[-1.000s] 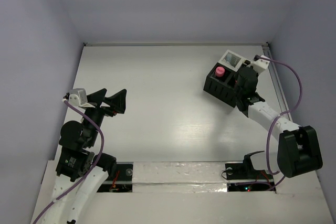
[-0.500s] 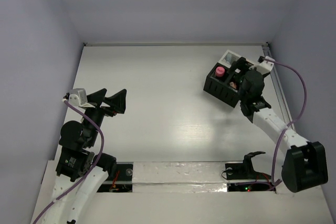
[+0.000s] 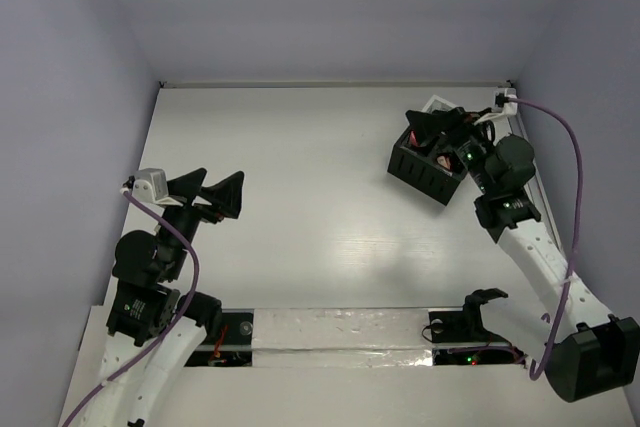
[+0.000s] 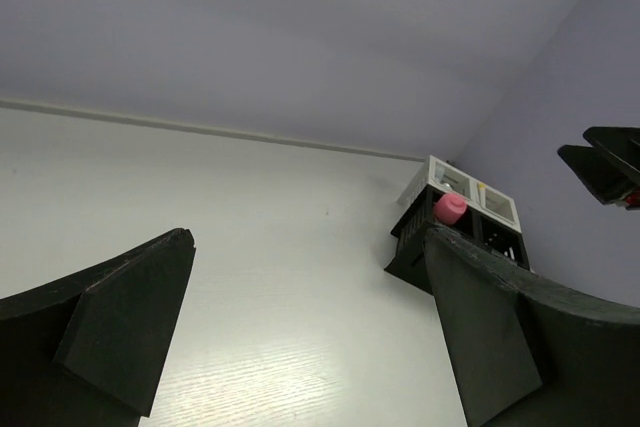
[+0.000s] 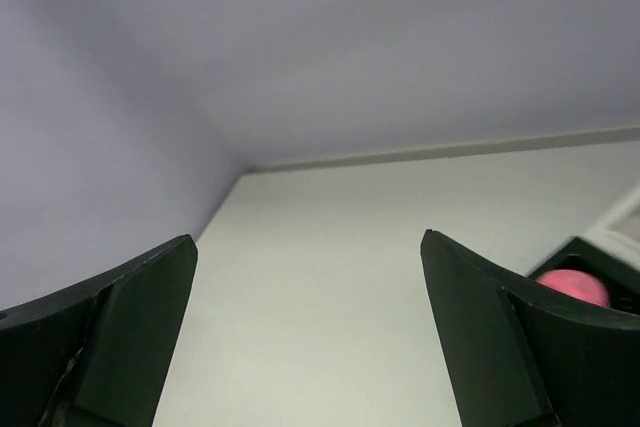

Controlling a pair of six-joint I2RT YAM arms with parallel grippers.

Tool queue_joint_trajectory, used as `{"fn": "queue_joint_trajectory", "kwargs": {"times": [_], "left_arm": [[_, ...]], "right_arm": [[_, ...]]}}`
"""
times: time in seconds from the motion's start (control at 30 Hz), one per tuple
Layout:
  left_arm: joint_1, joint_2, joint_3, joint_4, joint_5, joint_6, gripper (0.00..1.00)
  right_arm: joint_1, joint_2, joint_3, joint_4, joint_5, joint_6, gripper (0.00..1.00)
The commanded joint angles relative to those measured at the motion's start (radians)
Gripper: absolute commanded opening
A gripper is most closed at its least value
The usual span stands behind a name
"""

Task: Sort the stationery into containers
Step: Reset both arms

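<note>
Right tool (image 3: 437,129) spread wide, empty, hovering over black box (image 3: 420,172) at desk's far right. Pink piece (image 4: 450,208) stands upright in a compartment, directly under it. Left tool (image 3: 208,190) also spread, well apart.

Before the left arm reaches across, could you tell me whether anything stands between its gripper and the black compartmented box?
Nothing visible does: only bare white tabletop lies between the left gripper and the black compartmented box. In the top view, though, the right gripper is over the box's far side.
</note>
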Motion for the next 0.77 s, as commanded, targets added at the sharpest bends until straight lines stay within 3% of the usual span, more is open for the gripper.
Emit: {"fn": "queue_joint_trajectory", "kwargs": {"times": [0.0,0.13,0.43,0.57,0.73], "left_arm": [[0.008,-0.008,-0.011,0.106,0.096,0.017,0.99],[0.008,-0.032,-0.015,0.127,0.108,0.027,0.99],[0.017,-0.077,-0.024,0.189,0.117,0.004,0.99],[0.017,-0.06,-0.001,0.187,0.113,-0.001,0.99],[0.017,-0.016,0.024,0.165,0.122,-0.004,0.99]], "right_arm": [[-0.003,-0.003,0.071,-0.012,-0.334,0.053,1.0],[-0.003,-0.073,0.091,-0.015,-0.42,0.07,1.0],[-0.003,-0.36,0.103,-0.115,-0.305,-0.034,1.0],[-0.003,-0.41,0.07,-0.173,-0.212,-0.062,1.0],[-0.003,-0.396,0.027,-0.172,-0.239,-0.048,1.0]]}}
